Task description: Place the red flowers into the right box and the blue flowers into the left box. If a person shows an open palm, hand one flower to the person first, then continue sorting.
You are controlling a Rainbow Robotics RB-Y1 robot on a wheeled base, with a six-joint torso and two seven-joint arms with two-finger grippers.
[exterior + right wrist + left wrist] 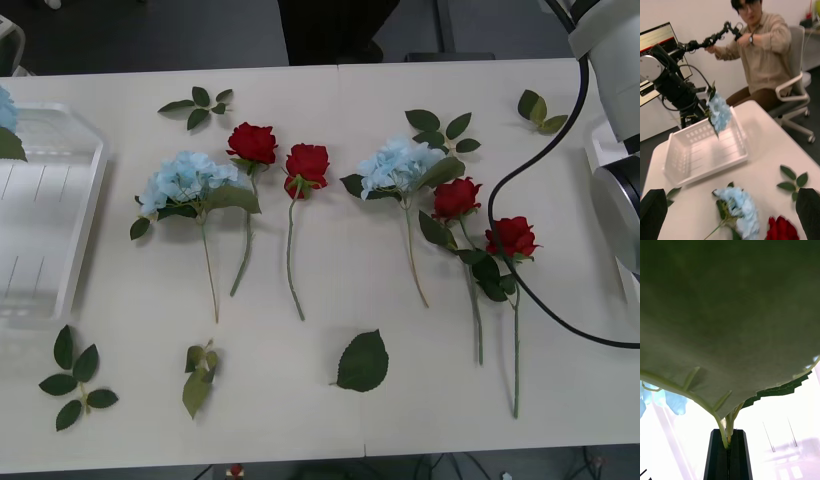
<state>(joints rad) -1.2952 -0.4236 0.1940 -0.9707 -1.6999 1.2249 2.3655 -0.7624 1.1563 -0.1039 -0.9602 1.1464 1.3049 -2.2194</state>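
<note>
A broad green leaf [730, 315] masked the left gripper [729, 450], clamped on a blue flower's stem [729, 427] hanging directly above the left box [703, 150].

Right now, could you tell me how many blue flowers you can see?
3. One blue flower lies left of centre on the table, one right of centre, and one hangs over the left box, its stem clamped in the left hand.

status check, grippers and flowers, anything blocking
Left gripper shut on a blue flower stem, held over the left box. Right gripper open above the table. Two blue flowers, four red flowers unsorted. A leaf blocking the left wrist view.
</note>
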